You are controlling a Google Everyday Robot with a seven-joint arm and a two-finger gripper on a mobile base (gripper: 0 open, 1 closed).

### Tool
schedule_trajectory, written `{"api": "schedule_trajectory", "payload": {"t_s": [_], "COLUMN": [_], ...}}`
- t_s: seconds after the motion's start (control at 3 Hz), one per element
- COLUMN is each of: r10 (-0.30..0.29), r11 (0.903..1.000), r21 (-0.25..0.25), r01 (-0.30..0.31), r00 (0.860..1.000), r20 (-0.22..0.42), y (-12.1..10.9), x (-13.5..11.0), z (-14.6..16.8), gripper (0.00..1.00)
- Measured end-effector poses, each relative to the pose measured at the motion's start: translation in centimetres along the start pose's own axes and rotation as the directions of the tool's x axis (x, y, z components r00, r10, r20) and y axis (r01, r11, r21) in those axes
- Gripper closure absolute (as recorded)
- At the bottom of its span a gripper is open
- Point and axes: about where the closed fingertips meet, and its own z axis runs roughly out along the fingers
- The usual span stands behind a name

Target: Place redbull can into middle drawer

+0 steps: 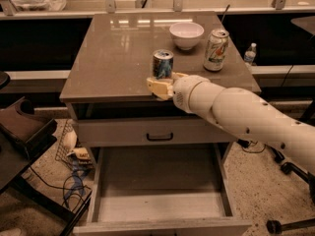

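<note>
The redbull can [162, 63], slim and blue-and-silver, stands upright near the front edge of the cabinet's countertop [118, 48]. My gripper [166, 82] reaches in from the right on a thick white arm and is shut on the can's lower part. One cream finger [158, 87] lies across the can's front and hides its base. The middle drawer [157, 178] is pulled out below, wide and shallow, with a bare grey floor.
A white bowl [186, 34] and a fatter white-and-green can [216, 49] stand at the back right of the countertop. Above the open drawer is a closed drawer front with a black handle [160, 137]. Cables and clutter [74, 166] lie on the floor at left.
</note>
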Motion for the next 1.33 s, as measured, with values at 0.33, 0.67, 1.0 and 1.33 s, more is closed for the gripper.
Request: {"api": "schedule_trajectory", "payload": {"t_s": [0.33, 0.67, 1.0, 1.33], "r10": [0.0, 0.0, 0.0, 0.0], "r11": [1.0, 1.0, 1.0, 1.0], "r21": [0.0, 0.0, 0.0, 0.0], "r01": [0.0, 0.0, 0.0, 0.0], "r00": [1.0, 1.0, 1.0, 1.0], "r20": [0.0, 0.0, 0.0, 0.0], "y": [0.0, 0.0, 0.01, 0.02], "x": [0.0, 0.0, -0.01, -0.01], "z": [0.0, 0.0, 0.0, 0.0], "gripper": [1.0, 1.0, 0.88, 0.59]}}
